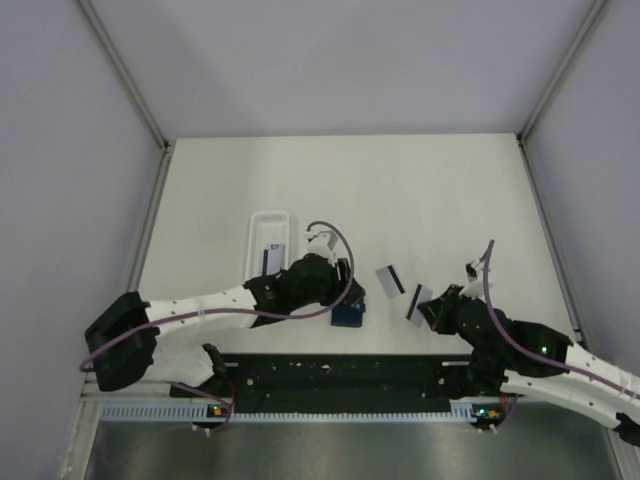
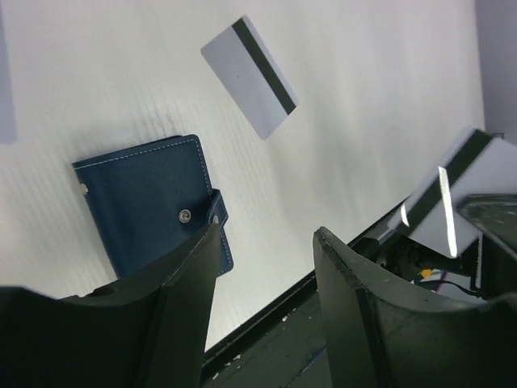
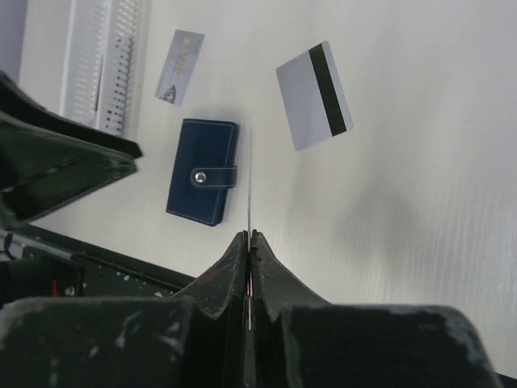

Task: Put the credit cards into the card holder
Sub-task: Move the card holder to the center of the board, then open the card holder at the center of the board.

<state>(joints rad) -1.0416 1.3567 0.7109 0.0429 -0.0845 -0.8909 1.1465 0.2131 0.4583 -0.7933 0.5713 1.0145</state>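
Note:
The card holder (image 1: 348, 317) is a closed navy wallet with its snap undone, lying near the table's front edge; it also shows in the left wrist view (image 2: 149, 214) and the right wrist view (image 3: 202, 171). My left gripper (image 1: 340, 283) hovers just above and behind it, open and empty (image 2: 266, 242). My right gripper (image 1: 428, 310) is shut on a grey credit card (image 1: 418, 303), held on edge above the table (image 3: 249, 186) to the right of the holder. A second striped card (image 1: 390, 279) lies flat on the table (image 3: 313, 95). A third pale card (image 3: 179, 67) lies beyond the holder.
A long white tray (image 1: 256, 240) stands behind the left arm with something grey inside it. The black rail (image 1: 340, 375) runs along the table's front edge, close to the holder. Grey walls enclose the table on three sides.

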